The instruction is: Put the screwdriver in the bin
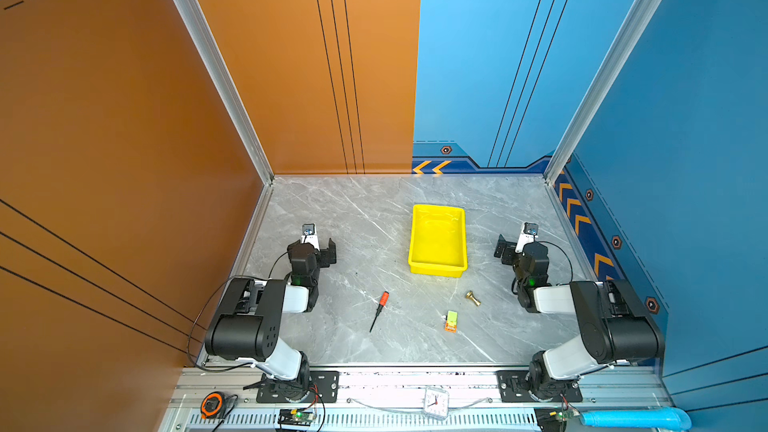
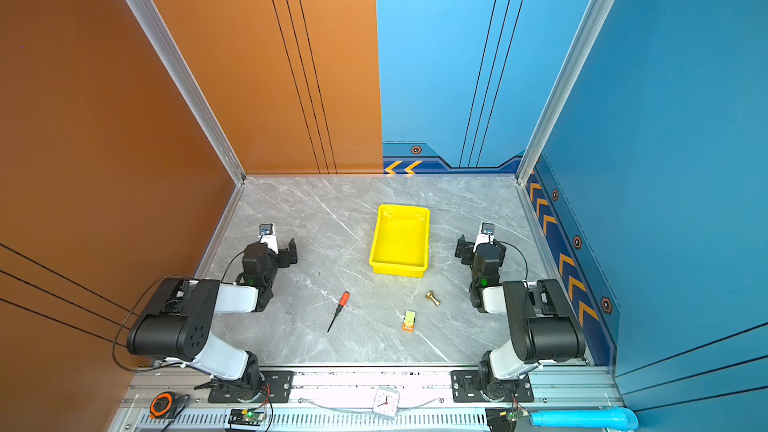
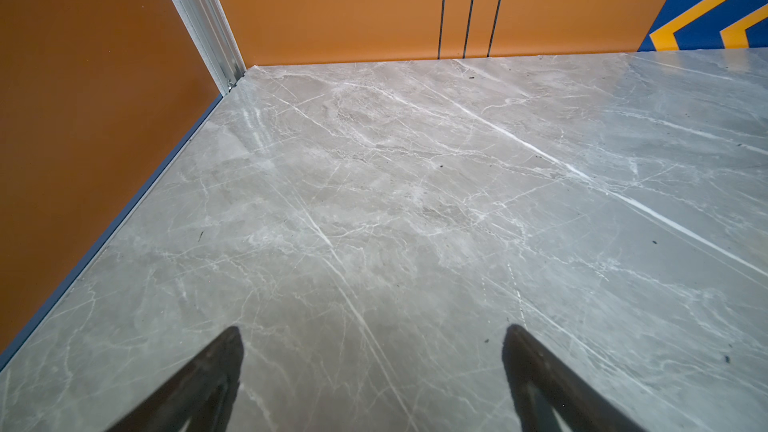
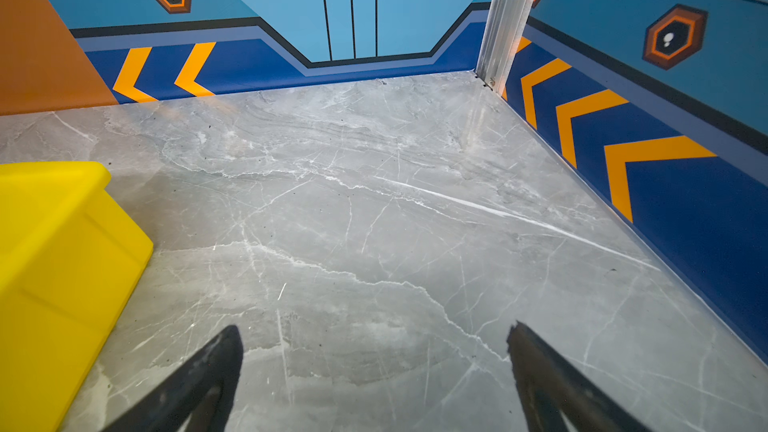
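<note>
Nearest you, along the front rail [image 1: 374, 382], left to right: tape measure [image 1: 212, 405], clock [image 1: 436, 403], blue tube [image 1: 636, 417]; none belongs to the job. Next, the left gripper [image 3: 374, 332]: jaws spread wide with nothing between them, over bare marble tabletop [image 1: 353, 218], well apart from the target. Then the screwdriver [image 1: 378, 312], seen in both top views [image 2: 336, 313]: it lies flat on the marble left of centre, nearer you than the bin and apart from it, with its orange-red handle towards the bin, a black collar, and a thin black shaft slanting towards you. Then the bin [image 1: 436, 271]: a bright yellow rimmed tray, upright and empty. Then the green-orange block [image 1: 451, 321] and brass fitting [image 1: 473, 297], loose near the bin's front. Last, the right gripper [image 4: 374, 330]: jaws likewise wide and empty, just beside the bin's wall. Hazards, as you should judge them: the slim shaft sits low and could slip from a pinch, so favour the handle. The round handle may roll if you nudge it. A low carry could catch the bin's rim and shove the tray. Do not mistake the brass fitting for the target.
</note>
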Controlling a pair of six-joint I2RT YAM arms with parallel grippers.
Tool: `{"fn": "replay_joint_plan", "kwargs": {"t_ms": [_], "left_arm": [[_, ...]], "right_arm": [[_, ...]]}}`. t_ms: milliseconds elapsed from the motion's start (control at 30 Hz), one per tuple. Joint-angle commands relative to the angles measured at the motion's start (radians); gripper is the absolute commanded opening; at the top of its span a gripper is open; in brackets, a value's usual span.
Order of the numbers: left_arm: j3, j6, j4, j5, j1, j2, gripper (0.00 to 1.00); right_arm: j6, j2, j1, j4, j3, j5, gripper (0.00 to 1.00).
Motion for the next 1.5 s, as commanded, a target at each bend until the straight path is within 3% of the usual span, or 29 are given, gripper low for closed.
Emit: {"fn": "replay_joint_plan", "kwargs": {"t_ms": [0, 633, 867, 1133, 1467], "left_arm": [[0.02, 0.006, -0.006, 0.009, 0.002, 0.01, 0.98], [0.02, 0.004, -0.009, 0.024, 0.009, 0.003, 0.98], [0.019, -0.001, -0.074, 0.02, 0.011, -0.078, 0.98], [0.037, -0.098, -0.349, 0.032, 0.048, -0.277, 0.98], [0.195, -0.213, -0.801, 0.016, 0.03, -0.396, 0.98]], "right_arm": [[-0.008, 0.009, -0.001, -0.013, 0.015, 0.008, 1.0], [-0.013, -0.009, 0.012, -0.019, 0.01, 0.043, 1.0], [-0.012, -0.084, 0.021, -0.065, 0.0, 0.075, 1.0], [-0.003, -0.23, 0.072, -0.262, 0.019, 0.12, 1.0], [0.036, -0.493, 0.266, -0.632, 0.106, 0.238, 1.0]]}}
